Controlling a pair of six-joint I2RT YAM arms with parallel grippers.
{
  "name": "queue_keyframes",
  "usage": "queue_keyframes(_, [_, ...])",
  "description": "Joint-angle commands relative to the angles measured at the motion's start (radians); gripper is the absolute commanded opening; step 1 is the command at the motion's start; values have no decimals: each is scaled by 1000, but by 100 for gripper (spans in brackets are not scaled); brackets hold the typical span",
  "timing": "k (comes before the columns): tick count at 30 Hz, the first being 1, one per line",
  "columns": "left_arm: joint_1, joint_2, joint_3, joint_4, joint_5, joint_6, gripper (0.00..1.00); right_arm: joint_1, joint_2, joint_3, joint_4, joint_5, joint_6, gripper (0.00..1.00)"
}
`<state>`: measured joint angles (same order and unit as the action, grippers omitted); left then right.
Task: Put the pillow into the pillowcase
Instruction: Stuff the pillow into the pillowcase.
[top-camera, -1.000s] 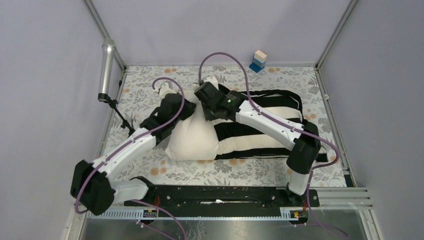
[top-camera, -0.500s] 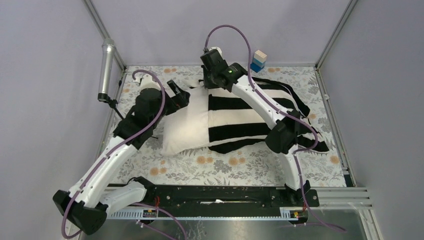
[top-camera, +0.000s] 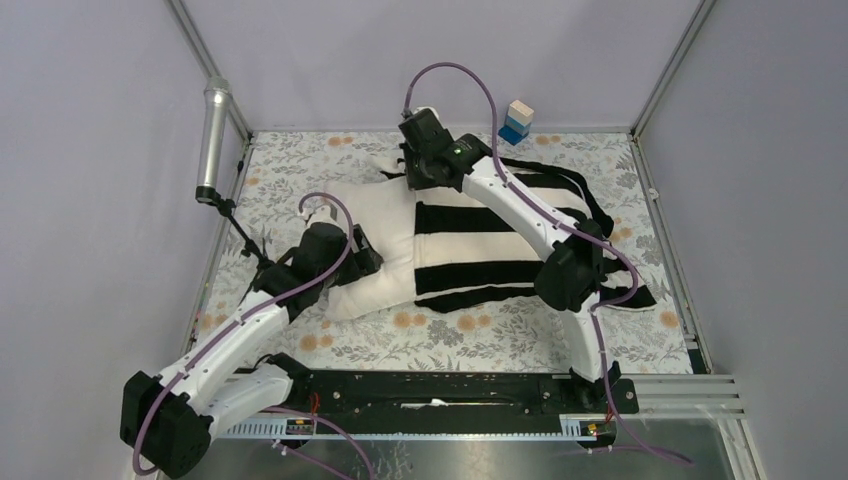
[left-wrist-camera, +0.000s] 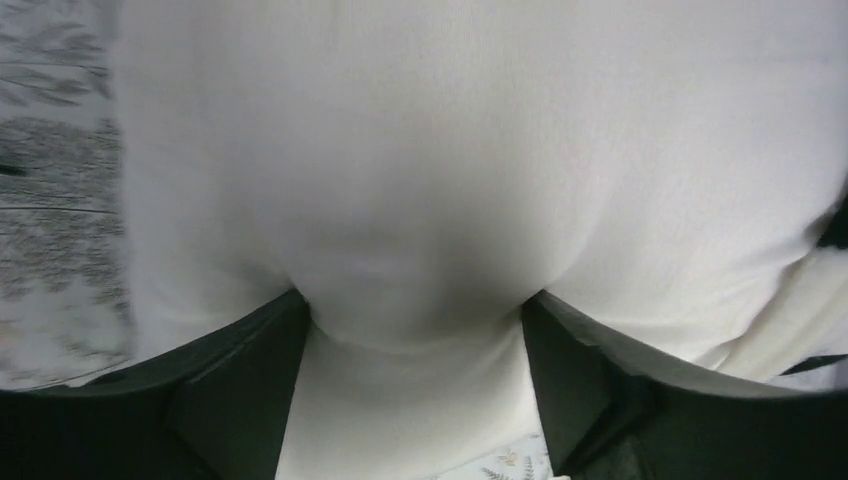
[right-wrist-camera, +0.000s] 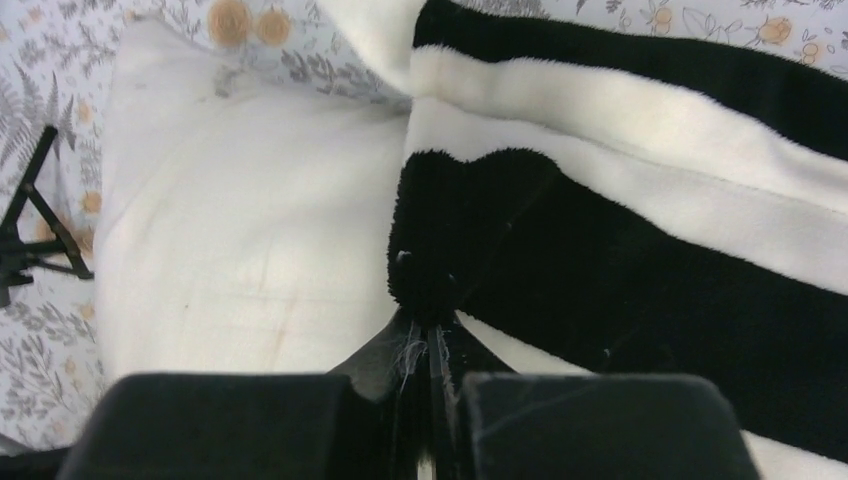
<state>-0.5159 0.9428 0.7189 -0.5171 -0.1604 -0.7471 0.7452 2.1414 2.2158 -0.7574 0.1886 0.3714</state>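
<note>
The cream pillow (top-camera: 368, 222) lies across the floral cloth, its right part inside the black-and-white striped pillowcase (top-camera: 500, 245). My right gripper (top-camera: 411, 178) is at the far edge of the pillowcase mouth. In the right wrist view it (right-wrist-camera: 430, 305) is shut on a bunched black stripe of the pillowcase (right-wrist-camera: 650, 200), with the bare pillow (right-wrist-camera: 230, 230) to its left. My left gripper (top-camera: 367, 262) is at the pillow's near left part. In the left wrist view its jaws stand wide, open (left-wrist-camera: 415, 330), and the pillow (left-wrist-camera: 430, 180) bulges between the fingers (left-wrist-camera: 240, 390).
A silver microphone (top-camera: 213, 130) on a black stand (top-camera: 243, 238) stands at the left edge of the table. Small stacked blocks (top-camera: 518, 120) sit at the far wall. Metal frame posts and grey walls enclose the floral cloth (top-camera: 300, 165).
My left gripper let go of the pillow's far left corner, opened, and came back to the pillow's near left part. My right gripper carried the pillowcase edge to the far side, then held there.
</note>
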Motion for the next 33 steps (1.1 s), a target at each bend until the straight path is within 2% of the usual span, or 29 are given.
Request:
queue_keyframes(1, [3,42,-88,340,221,-106,60,63,-133,-55,56,27,6,12])
queue_keyframes(2, [2,62,-98,397,260,-136,41,78,-152,-74,48,52,7,21])
queue_keyframes(4, [2,104,-103,466,312,-186,10,112,-207,-135,42,89,16,48])
queue_keyframes(5, [1,117,-99,476,317,-207,0,131,-235,-166,33,131,21,63])
queue_keyframes(6, [0,122,-98,478,313,-226,0,155,-265,-197,20,183,24,73])
queue_keyframes(8, [1,117,-95,474,294,-255,0,212,-323,-269,-8,280,39,82])
queue_keyframes(13, [-1,84,-88,447,249,-304,0,317,-448,-503,-27,432,159,82])
queue_keyframes(16, [1,79,-77,435,242,-311,0,330,-469,-591,-50,497,229,80])
queue_keyframes(19, [-1,84,-73,437,249,-311,0,330,-458,-610,-31,521,227,79])
queue_keyframes(23, [-1,78,-76,434,251,-305,0,324,-381,-533,-31,552,175,81])
queue_keyframes(24, [-1,73,-76,433,249,-305,0,312,-359,-508,-57,569,172,79])
queue_keyframes(27, [-1,60,-73,417,243,-295,0,250,-357,-501,-96,596,165,52])
queue_keyframes(29, [-1,59,-66,404,241,-285,0,213,-378,-526,-69,572,139,38])
queue_keyframes(30, [-1,58,-65,403,239,-281,0,208,-382,-528,-58,558,130,32])
queue_keyframes(33, [-1,67,-59,410,236,-275,0,251,-358,-449,-95,510,145,4])
